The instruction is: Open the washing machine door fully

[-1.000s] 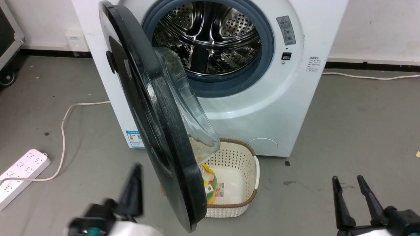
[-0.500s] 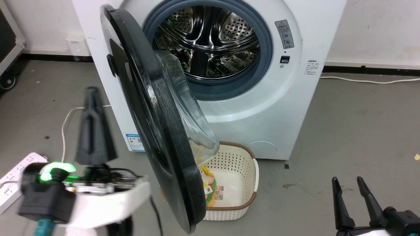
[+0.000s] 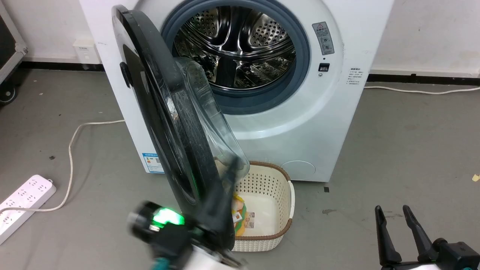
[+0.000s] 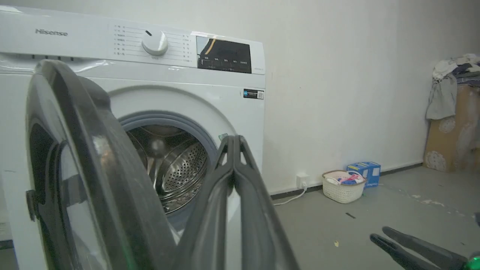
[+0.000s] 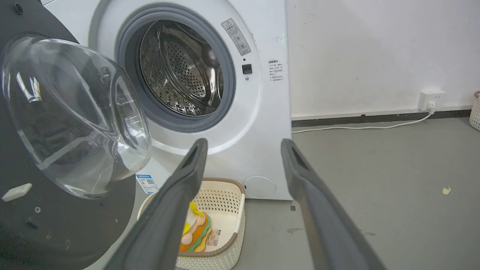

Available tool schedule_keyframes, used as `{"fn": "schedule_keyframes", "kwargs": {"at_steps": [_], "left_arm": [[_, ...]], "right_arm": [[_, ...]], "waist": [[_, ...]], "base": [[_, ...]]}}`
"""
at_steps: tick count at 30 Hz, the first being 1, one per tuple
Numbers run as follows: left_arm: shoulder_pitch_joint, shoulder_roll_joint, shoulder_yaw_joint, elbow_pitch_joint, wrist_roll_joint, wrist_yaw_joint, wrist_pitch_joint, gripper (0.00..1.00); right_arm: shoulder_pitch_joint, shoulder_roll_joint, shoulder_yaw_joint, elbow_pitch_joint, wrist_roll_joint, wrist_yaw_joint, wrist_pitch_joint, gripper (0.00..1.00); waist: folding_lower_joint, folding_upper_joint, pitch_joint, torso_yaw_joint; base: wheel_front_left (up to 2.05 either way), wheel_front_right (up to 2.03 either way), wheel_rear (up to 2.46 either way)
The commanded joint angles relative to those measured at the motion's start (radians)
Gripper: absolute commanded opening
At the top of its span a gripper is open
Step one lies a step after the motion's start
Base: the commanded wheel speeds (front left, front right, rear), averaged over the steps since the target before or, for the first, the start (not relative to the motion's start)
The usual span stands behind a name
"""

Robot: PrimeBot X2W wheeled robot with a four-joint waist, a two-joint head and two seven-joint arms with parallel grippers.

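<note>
Door: your washing machine door (image 3: 170, 123) stands out from the washing machine (image 3: 300, 123), nearly edge-on to the head camera. It is hinged at the machine's left, is not folded back against the front, and leaves the drum (image 3: 232, 45) uncovered.
Left gripper: your left gripper (image 4: 233, 139) is clenched, tips pressed together with nothing between them. The head view shows it as a blur low before the machine, at the door's lower rim. You cannot tell whether it touches the rim.
Right gripper: your right gripper (image 3: 391, 212) is released, fingers apart, over bare floor (image 3: 412, 150) well off the machine's front right corner.
Left wrist view adds: the machine's top panel with dial (image 4: 154, 42) and dark display (image 4: 224, 55). A second basket (image 4: 343, 185) and a blue box (image 4: 365, 172) sit at the wall (image 4: 337, 93) beyond the machine's right side.
Right wrist view adds: the door's inner face, with its glass bowl (image 5: 75, 112) bulging toward the machine.
Head view adds: a power strip (image 3: 22, 202) and cord (image 3: 71, 150) lie left of the machine.
Edges: a laundry basket (image 3: 262, 180) sits just before the machine, under the door's lower rim.
Open room: left of the machine, on the door's outer side, the floor is bare apart from the power strip and cord.
</note>
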Motion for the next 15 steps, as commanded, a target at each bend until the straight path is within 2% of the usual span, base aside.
{"fn": "schedule_keyframes", "kwargs": {"at_steps": [1,4,8,12,15], "left_arm": [[0.021,0.002,-0.045,0.045,-0.005,-0.021,0.031,0.00],[0.037,0.002,-0.088,0.117,-0.028,-0.036,0.076,0.00],[0.045,0.002,-0.104,0.187,-0.046,-0.033,0.104,0.00],[0.036,0.002,-0.089,0.283,-0.062,0.010,0.125,0.00],[0.029,0.002,-0.081,0.304,-0.063,0.023,0.120,0.00]], "right_arm": [[0.010,0.005,0.003,0.004,0.010,0.001,-0.005,1.00],[0.008,0.005,0.005,0.007,0.011,0.001,-0.005,1.00],[0.006,0.005,0.006,0.009,0.012,0.001,-0.005,1.00],[0.005,0.005,0.004,0.013,0.016,0.001,-0.005,1.00],[0.007,0.005,0.001,0.015,0.021,0.001,-0.005,1.00]], "waist": [[0.0000,0.0000,0.002,0.001],[0.0000,0.0000,0.006,0.003],[0.0000,0.0000,0.010,0.007],[0.0000,0.0000,0.015,0.020],[0.0000,0.0000,0.016,0.033]], "base": [[0.00,0.00,0.00],[0.00,0.00,0.00],[0.00,0.00,0.00],[0.00,0.00,0.00],[0.00,0.00,0.00]]}}
